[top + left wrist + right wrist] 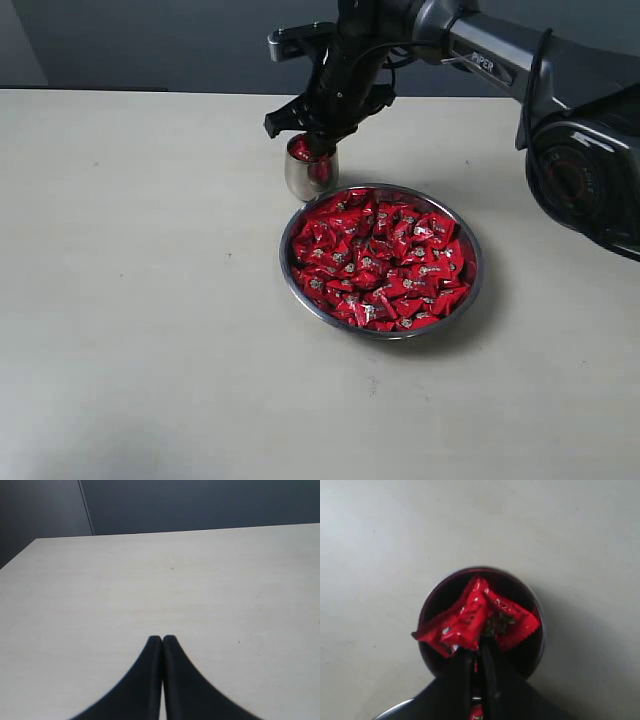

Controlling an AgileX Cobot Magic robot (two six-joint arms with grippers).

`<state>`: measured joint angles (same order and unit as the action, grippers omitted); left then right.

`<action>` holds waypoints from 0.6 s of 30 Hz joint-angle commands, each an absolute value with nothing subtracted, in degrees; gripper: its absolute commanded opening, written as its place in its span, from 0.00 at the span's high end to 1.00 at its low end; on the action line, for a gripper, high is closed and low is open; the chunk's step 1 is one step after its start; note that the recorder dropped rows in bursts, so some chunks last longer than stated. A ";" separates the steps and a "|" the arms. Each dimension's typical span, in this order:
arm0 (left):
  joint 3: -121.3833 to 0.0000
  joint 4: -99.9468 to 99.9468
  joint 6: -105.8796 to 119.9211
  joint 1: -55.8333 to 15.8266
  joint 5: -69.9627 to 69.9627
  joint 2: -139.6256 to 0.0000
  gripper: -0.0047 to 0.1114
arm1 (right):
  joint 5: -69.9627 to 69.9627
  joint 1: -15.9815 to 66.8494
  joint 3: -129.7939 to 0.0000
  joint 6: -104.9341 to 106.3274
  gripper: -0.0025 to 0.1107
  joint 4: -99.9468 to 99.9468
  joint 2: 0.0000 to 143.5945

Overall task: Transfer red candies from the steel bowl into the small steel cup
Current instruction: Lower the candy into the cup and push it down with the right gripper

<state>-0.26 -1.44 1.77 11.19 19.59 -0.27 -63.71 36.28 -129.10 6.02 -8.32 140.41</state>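
Right pincer [479, 650]: we see its two dark fingers drawn close, only a thin slit between them, tips pointing down into the mouth of the cup. We cannot tell whether they pinch anything.
Candies at the tips [475, 615]: a few red wrapped pieces sit bunched right against the fingertips, one corner poking past the rim.
Cup [303, 180]: directly under the pincer, upright on the table, red showing at its mouth and mirrored on its steel side.
Bowl [385, 335]: just beside the cup on the side toward the exterior camera, close to it. We cannot tell whether they touch.
Candies in the bowl [385, 260]: a full red heap, below and beside the pincer, apart from it.
Table [140, 280]: pale, bare around both vessels.
Left pincer [162, 639]: fingers pressed together, nothing between them, over bare table. We do not find it in the exterior view.
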 commanded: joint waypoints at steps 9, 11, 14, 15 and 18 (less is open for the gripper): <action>0.00 -1.55 1.68 10.72 19.14 0.00 0.96 | -63.46 35.97 -129.46 6.67 0.68 -6.46 138.94; 0.00 -1.55 1.68 10.72 19.14 0.00 0.96 | -63.56 35.97 -129.46 6.67 0.68 -6.14 138.82; 0.00 -1.55 1.68 10.72 19.14 0.00 0.96 | -63.56 35.97 -129.46 6.67 0.68 -6.00 138.57; 0.00 -1.55 1.68 10.72 19.14 0.00 0.96 | -63.56 35.97 -129.46 6.67 0.68 -5.86 138.56; 0.00 -1.55 1.68 10.72 19.14 0.00 0.96 | -63.56 35.97 -129.46 6.54 0.68 -5.87 138.32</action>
<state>-0.26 -1.44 1.77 11.19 19.59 -0.27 -63.71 36.28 -129.10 6.40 -6.52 139.52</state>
